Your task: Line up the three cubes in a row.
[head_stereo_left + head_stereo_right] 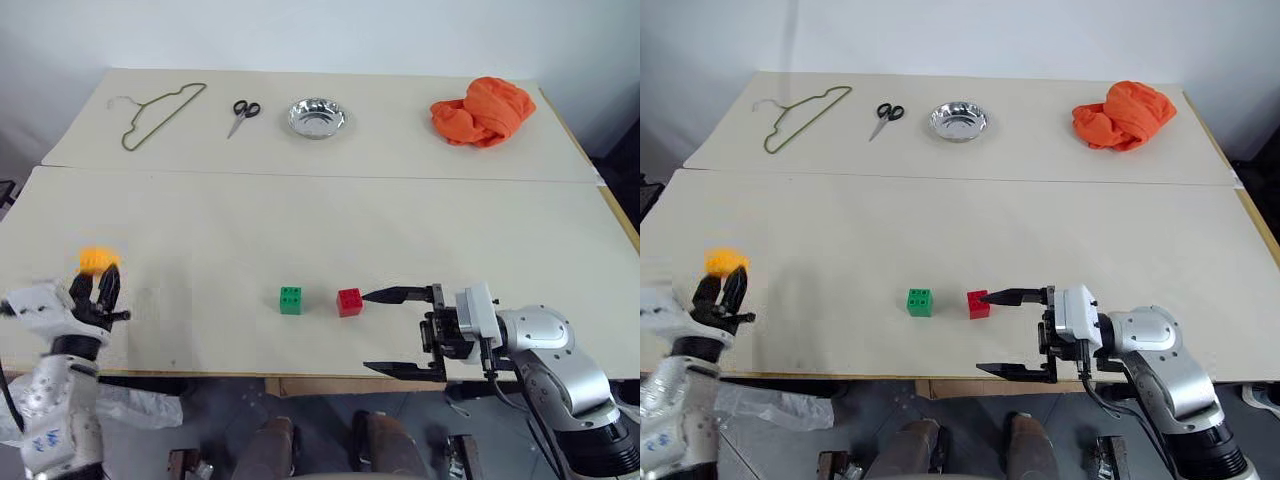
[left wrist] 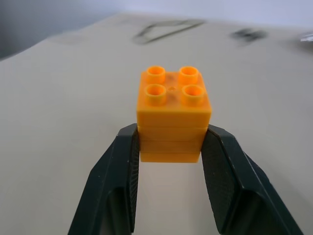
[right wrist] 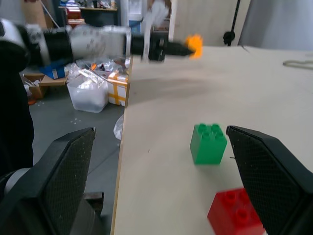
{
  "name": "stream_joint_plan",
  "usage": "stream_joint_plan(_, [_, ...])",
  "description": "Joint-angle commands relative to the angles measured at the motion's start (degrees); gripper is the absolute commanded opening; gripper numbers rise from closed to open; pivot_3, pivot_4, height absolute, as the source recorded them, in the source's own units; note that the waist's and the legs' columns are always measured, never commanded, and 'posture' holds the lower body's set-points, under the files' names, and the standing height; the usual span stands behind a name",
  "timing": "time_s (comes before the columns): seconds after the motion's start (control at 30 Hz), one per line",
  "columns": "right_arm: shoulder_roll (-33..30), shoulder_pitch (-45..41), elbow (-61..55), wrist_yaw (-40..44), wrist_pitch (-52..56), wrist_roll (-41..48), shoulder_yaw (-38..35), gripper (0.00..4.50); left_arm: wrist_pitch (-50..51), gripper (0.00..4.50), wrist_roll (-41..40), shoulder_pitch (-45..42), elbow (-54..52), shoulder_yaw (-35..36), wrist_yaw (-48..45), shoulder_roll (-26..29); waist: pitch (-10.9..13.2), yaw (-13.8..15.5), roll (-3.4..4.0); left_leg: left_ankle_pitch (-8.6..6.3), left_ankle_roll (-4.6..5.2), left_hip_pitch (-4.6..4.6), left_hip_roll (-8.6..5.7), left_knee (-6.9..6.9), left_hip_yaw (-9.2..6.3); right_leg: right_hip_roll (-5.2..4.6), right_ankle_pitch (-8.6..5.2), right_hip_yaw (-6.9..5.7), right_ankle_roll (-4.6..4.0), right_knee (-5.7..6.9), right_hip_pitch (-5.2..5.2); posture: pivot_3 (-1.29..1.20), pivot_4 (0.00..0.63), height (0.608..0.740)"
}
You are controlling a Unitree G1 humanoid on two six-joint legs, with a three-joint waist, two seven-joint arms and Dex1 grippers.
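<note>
— Where do the three blocks stand?

— The small green studded plastic block (image 1: 290, 300) and the small red studded plastic block (image 1: 350, 302) sit side by side near the front edge of the pale table (image 1: 320, 220), a narrow gap between them. The yellow-orange studded plastic block (image 2: 173, 115) is well apart at the table's left, clamped studs-up between the closed black fingers of the left gripper (image 1: 100, 290).

— And the right gripper (image 1: 400, 330)?

— Its jaws stand wide, holding nothing; one fingertip looks close to the red block but is well above it, not touching it.

— What do the wrist cameras add?

— The left one shows four round studs on the held block, which seems clear of the tabletop. The right one shows the left arm from the side. No writing is legible anywhere.

— Along the far edge?

— A wire hanger (image 1: 160, 112), black-handled scissors (image 1: 243, 115), a steel bowl (image 1: 317, 117), and a crumpled orange cloth (image 1: 483, 110).
</note>
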Motion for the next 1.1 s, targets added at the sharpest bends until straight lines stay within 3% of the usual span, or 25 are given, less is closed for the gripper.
stream_joint_plan(0.03, [-1.9,1.3,-0.5,0.3,-0.7,0.5,-3.3,4.50,-0.7,1.46,-5.4,-3.6,2.5,-4.7,-23.4,8.6,0.0,-0.1,0.04,0.00,0.00,-0.01,0.00,0.01,0.00,0.00,0.00,0.00,-0.01,-0.06,0.01,0.00,0.150,0.740])
stream_joint_plan(0.2, [-3.5,3.1,1.9,0.8,-2.1,0.0,-6.7,4.50,-1.7,1.46,-1.8,-13.8,11.2,-17.1,-48.5,20.1,0.0,-0.3,0.11,-0.01,0.06,0.03,-0.06,-0.04,0.00,-0.03,0.00,0.02,-0.01,-0.02,0.01,0.00,0.150,0.740])
stream_joint_plan(0.37, [-3.8,5.5,2.6,0.1,-3.4,-0.7,-8.9,4.50,-11.1,1.46,5.5,-24.2,24.5,-27.5,-63.6,21.2,0.1,-0.7,0.18,0.00,0.06,-0.03,-0.03,-0.11,0.12,0.09,-0.01,-0.04,-0.01,0.07,-0.12,0.00,0.150,0.740])
stream_joint_plan(0.67, [-3.5,10.5,-0.8,-1.0,-4.5,-1.7,-9.2,4.50,-26.8,1.46,12.5,-37.1,48.2,-36.1,-67.1,15.1,0.1,-0.2,0.15,0.05,0.18,-0.08,-0.06,-0.02,0.35,0.23,0.03,-0.28,0.07,0.39,-0.23,0.00,0.150,0.740])
stream_joint_plan(0.9, [-3.2,10.1,0.2,-1.9,-5.4,-2.6,-8.9,4.50,-27.9,1.46,10.9,-38.7,51.3,-40.0,-67.1,15.5,0.1,-0.2,0.15,0.06,0.24,-0.06,-0.11,0.11,0.38,0.14,0.05,-0.20,0.11,0.50,-0.23,0.00,0.150,0.740])
stream_joint_plan(1.1, [-3.5,9.3,2.4,-0.4,-6.0,-2.9,-8.6,4.50,-23.8,3.40,6.1,-36.7,45.5,-43.2,-67.1,18.9,0.1,-0.2,0.15,0.06,0.24,-0.07,-0.09,0.11,0.37,0.10,0.05,-0.19,0.11,0.51,-0.25,0.00,0.150,0.740])
